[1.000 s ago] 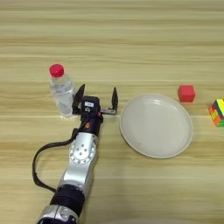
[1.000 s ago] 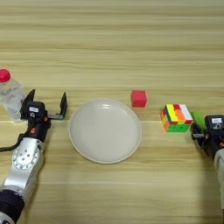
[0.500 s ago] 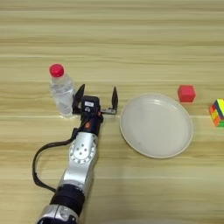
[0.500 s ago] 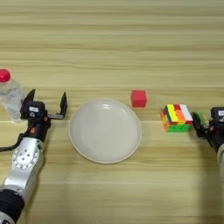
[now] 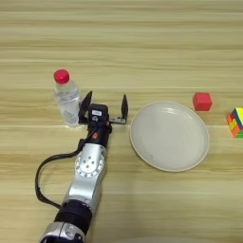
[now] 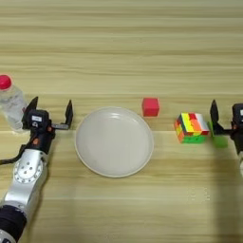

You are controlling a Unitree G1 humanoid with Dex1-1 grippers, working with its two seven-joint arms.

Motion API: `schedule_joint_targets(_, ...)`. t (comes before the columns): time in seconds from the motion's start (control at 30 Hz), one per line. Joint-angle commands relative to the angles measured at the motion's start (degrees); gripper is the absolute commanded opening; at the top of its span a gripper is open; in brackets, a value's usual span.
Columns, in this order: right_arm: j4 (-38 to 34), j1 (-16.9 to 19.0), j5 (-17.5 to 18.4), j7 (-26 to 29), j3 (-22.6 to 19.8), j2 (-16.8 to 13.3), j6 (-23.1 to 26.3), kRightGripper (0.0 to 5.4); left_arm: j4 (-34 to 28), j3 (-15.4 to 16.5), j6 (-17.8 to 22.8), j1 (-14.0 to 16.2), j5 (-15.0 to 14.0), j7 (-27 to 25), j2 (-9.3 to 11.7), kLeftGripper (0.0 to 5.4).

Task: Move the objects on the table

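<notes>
A clear bottle (image 5: 66, 98) with a red cap stands upright at the left of the wooden table (image 5: 121, 42). Just right of it my left gripper (image 5: 105, 105) is open, its near finger close beside the bottle and nothing between the fingers. A round cream plate (image 5: 169, 135) lies in the middle, with a small red cube (image 6: 150, 107) beyond its right rim. At the right edge my right gripper (image 6: 235, 114) is open, one finger out of frame. A sliver of the flat green block (image 6: 219, 141) shows under its visible finger (image 6: 213, 114).
A multicoloured puzzle cube (image 6: 191, 127) sits right of the plate, directly left of the green block and the right gripper. A black cable (image 5: 45, 171) loops off the left forearm over the table.
My right gripper has moved away from me, up the picture, to beside the multicoloured cube and over the green block. The left arm and the other things have not moved.
</notes>
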Motion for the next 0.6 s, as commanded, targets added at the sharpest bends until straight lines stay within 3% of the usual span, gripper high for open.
schedule_joint_targets(0.03,0.0,0.0,-0.7,0.1,1.2,0.5,-1.2,5.37,0.1,-0.2,0.0,-0.2,0.4,-0.1,-1.2,5.4)
schedule_joint_targets(0.23,-1.3,-0.2,-4.2,-1.1,4.2,0.8,-3.3,5.37,0.0,-0.2,0.0,-0.2,0.4,-0.1,-1.2,5.4)
schedule_joint_targets(0.6,-1.3,-0.5,-17.7,-5.8,11.3,0.3,-8.2,5.37,-0.4,-0.2,0.1,0.1,0.4,-0.1,-1.2,5.4)
